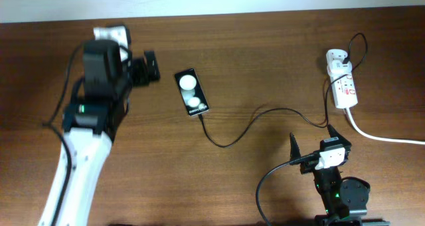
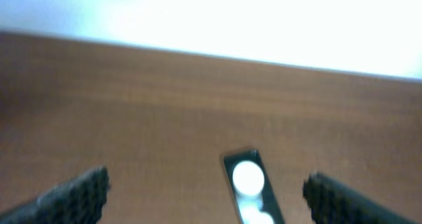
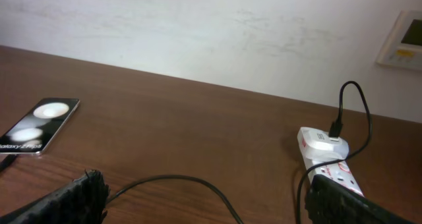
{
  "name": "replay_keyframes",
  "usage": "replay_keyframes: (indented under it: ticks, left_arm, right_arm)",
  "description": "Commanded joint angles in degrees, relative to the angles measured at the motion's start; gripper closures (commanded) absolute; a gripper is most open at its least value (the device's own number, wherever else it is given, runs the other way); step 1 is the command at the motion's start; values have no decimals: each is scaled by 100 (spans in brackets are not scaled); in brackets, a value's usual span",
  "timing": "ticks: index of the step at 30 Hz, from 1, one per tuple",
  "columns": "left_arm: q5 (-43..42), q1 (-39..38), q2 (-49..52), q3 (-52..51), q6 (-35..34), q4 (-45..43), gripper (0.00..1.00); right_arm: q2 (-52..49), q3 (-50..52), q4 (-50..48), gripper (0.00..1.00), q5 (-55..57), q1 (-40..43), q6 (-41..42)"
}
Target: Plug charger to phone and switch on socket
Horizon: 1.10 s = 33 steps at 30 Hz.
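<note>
**Left arm moving, right arm at rest over the counter, overhead and wrist views.** My left end effector (image 1: 153,66) is open, its two fingers (image 2: 76,194) spread wide with nothing between them. It hangs over the far-left part of the counter (image 1: 265,40) and points towards the phone (image 1: 192,92). The phone lies flat and face up, just beyond my left fingertips and apart from them, set at a slant, with two round glares on its glass.

My right end effector (image 1: 312,139) is likewise open and empty, near the counter's front edge on the right. The charger (image 3: 171,178), a thin black cable, lies on the counter just ahead of it. From the phone's near short edge it sags in a loop, rises, and passes close by my right fingertips; I cannot tell whether it touches them. It then climbs beside the socket (image 1: 346,92), arcs over, and enters the white plug adapter (image 1: 336,57) seated at the socket's far end. The cable tip meets the phone's edge, but I cannot tell whether it is fully seated.

The socket lies at the far right, beyond my right end effector and well apart from the phone. Red marks show on its face; the switch position is too small to read. Its thick white cord (image 1: 388,138) runs off the right edge.
</note>
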<state>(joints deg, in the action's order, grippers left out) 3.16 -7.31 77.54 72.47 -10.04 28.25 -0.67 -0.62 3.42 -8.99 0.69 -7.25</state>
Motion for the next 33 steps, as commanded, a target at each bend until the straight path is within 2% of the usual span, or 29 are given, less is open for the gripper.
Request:
replay_keyframes:
  ticks: [1, 4, 6, 14, 19, 25, 28, 33]
  left_arm:
    - [-109, 24, -1270, -1764, 463, -1325, 1]
    - [-402, 44, -2529, -3346, 1071, -2538, 1]
    - [-402, 46, -3268, -4105, 1300, -2879, 1]
    - [-382, 50, -5541, -6078, 2308, -3150, 1]
    - [-385, 188, -6572, -7187, 2498, -3659, 1]
    - [-271, 223, -7320, -7200, 2518, -2371, 1]
    - [-297, 223, -7731, -7197, 2511, -2345, 1]
    - [-339, 223, -7724, -7197, 2426, -2345, 1]
  right_arm:
    - [46, 31, 28, 1, 26, -31, 63]
    - [46, 31, 28, 1, 26, -31, 63]
    - [46, 31, 31, 1, 26, -31, 63]
    - [46, 31, 28, 1, 26, -31, 63]
    - [46, 31, 31, 1, 26, -31, 63]
    - [46, 31, 28, 1, 26, -31, 63]
    - [46, 31, 28, 1, 26, -31, 63]
    - [46, 31, 28, 1, 26, -31, 63]
